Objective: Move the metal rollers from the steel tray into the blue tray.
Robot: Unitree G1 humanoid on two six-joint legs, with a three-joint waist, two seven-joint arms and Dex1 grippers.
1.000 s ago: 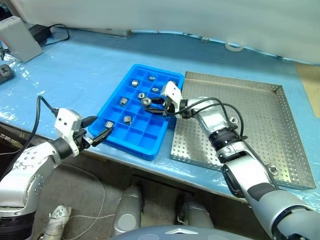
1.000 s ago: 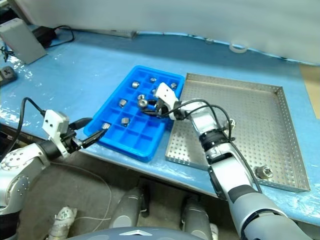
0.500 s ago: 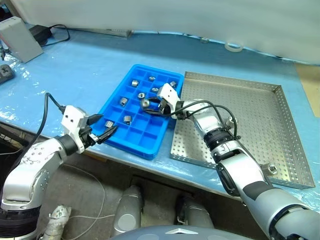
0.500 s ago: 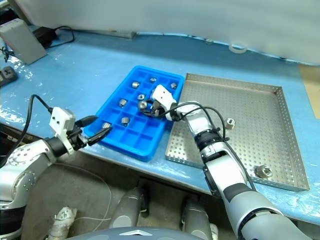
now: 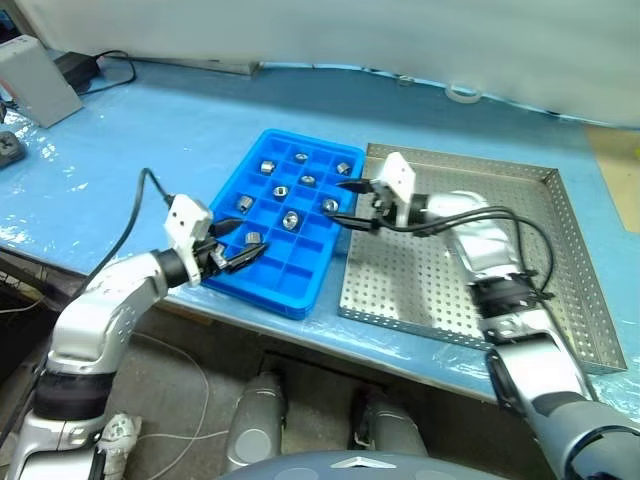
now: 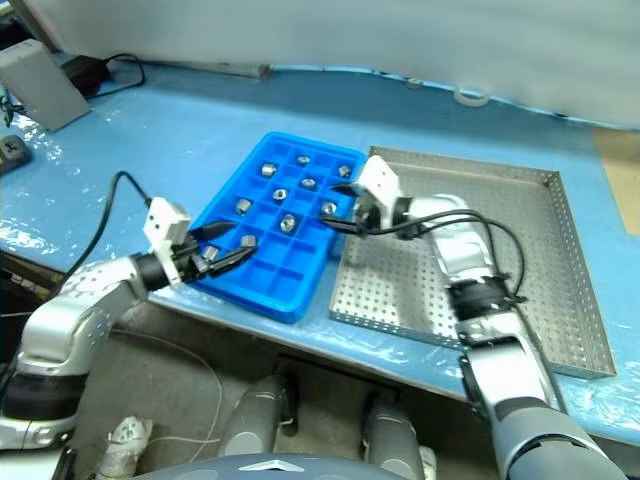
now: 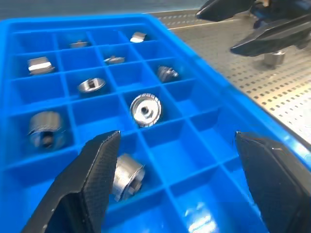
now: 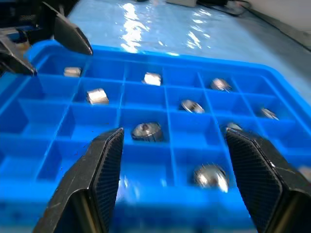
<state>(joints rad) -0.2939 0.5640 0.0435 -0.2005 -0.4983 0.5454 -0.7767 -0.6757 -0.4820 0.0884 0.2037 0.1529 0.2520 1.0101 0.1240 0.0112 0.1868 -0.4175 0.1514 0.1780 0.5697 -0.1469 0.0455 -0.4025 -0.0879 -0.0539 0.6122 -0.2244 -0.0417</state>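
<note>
Right pincer (image 5: 349,203): jaws apart to a middling gap, nothing between them. It hovers over the 3 o'clock rim of the blue tray (image 5: 262,297), where that rim meets the steel tray (image 5: 560,260).

Left pincer (image 5: 240,244): jaws spread wide, empty, poised at about 8 o'clock of the blue tray, just above its near compartments.

Blue tray: about nine rollers (image 5: 290,219) sit here, one to a compartment. They fill mostly the 12 o'clock and middle rows, and the 6 o'clock row is largely vacant.

Steel tray: it lies at 3 o'clock of the blue tray, touching or nearly so. Its perforated floor is mostly bare. In the left wrist view one remaining roller (image 7: 273,58) stands on it, under the right pincer's fingers. The right arm hides part of the floor, so any further rollers cannot be counted.

Progress, as judged: most of the transfer is done, with at least one roller left to move.
</note>
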